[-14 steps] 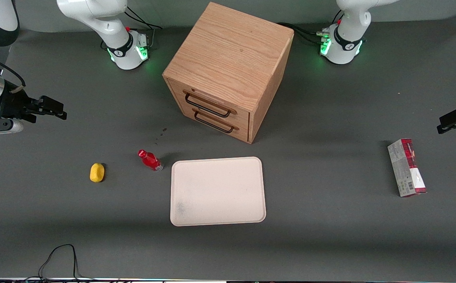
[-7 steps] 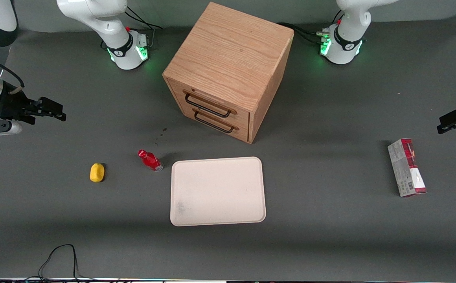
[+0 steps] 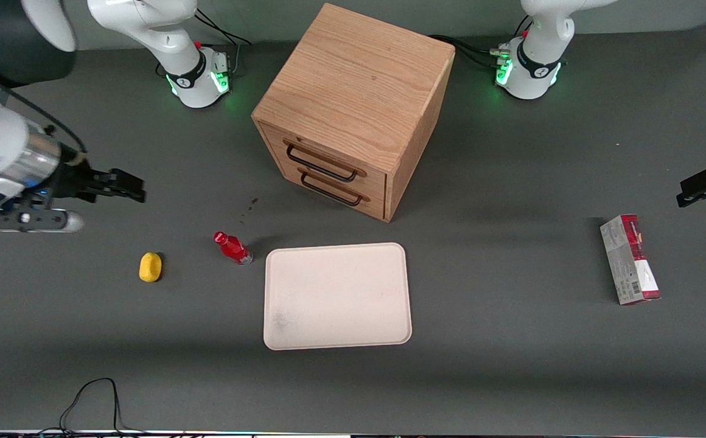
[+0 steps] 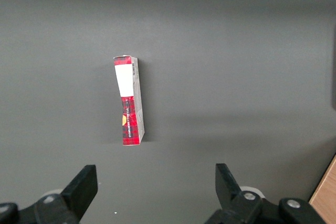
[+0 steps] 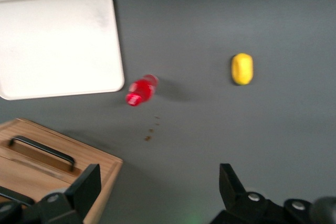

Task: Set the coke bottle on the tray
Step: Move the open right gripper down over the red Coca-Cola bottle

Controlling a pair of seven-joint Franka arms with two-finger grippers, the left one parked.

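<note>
The coke bottle point(image 3: 232, 248) point(image 5: 140, 91) is small and red with a red cap, standing on the grey table beside a corner of the tray point(image 3: 337, 296) point(image 5: 58, 43). The tray is a flat cream rectangle with a faint grey smudge and nothing on it. My gripper point(image 3: 129, 185) point(image 5: 157, 187) hovers above the table toward the working arm's end, farther from the front camera than the bottle and well apart from it. Its fingers point(image 5: 86, 187) are open with nothing between them.
A yellow lump point(image 3: 150, 267) point(image 5: 242, 68) lies beside the bottle, toward the working arm's end. A wooden drawer cabinet point(image 3: 353, 109) point(image 5: 47, 171) stands farther from the front camera than the tray. A red-and-grey carton point(image 3: 629, 259) point(image 4: 128, 100) lies toward the parked arm's end.
My gripper has moved in over the table toward the bottle and slightly nearer the front camera. The bottle, tray and the other things have not moved.
</note>
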